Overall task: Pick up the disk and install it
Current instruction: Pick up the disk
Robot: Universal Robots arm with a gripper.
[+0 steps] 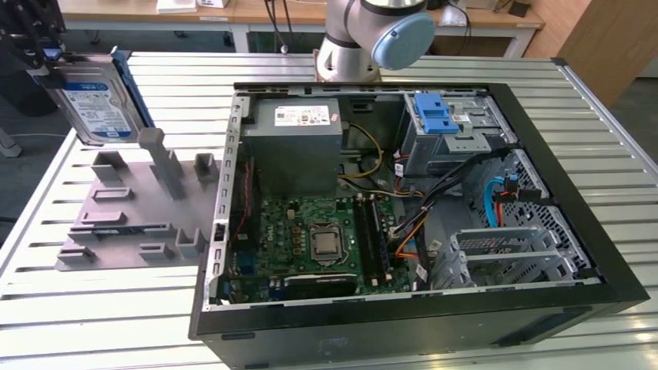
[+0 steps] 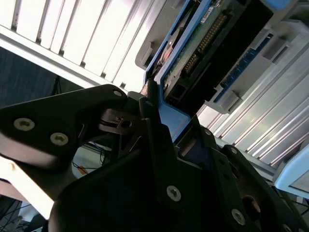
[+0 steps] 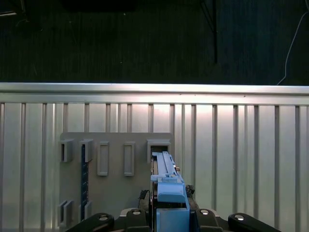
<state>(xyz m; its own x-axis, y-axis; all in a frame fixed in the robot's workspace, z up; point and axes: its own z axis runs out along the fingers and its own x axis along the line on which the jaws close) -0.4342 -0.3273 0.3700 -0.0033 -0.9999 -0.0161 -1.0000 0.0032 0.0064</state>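
The disk [image 1: 95,104], silver with a blue-and-white label and blue rails, stands on edge at the exterior view's far left, over the back of the grey holder plate [image 1: 123,223]. My gripper [image 1: 41,58] is shut on its top edge. The second wrist view shows the disk's [image 2: 203,43] green circuit side and blue rail clamped between my black fingers [image 2: 152,121]. From the first wrist view I see the disk's [image 3: 166,176] blue rail edge-on above the holder plate [image 3: 116,169], near an open slot [image 3: 158,149].
The open computer case [image 1: 575,231] lies on the slatted metal table [image 1: 62,308], to the exterior view's right of the holder. Inside are a grey power supply [image 1: 298,131], the motherboard [image 1: 319,239] and a metal drive cage with a blue bracket [image 1: 440,116]. The arm's base [image 1: 370,38] rises behind the case.
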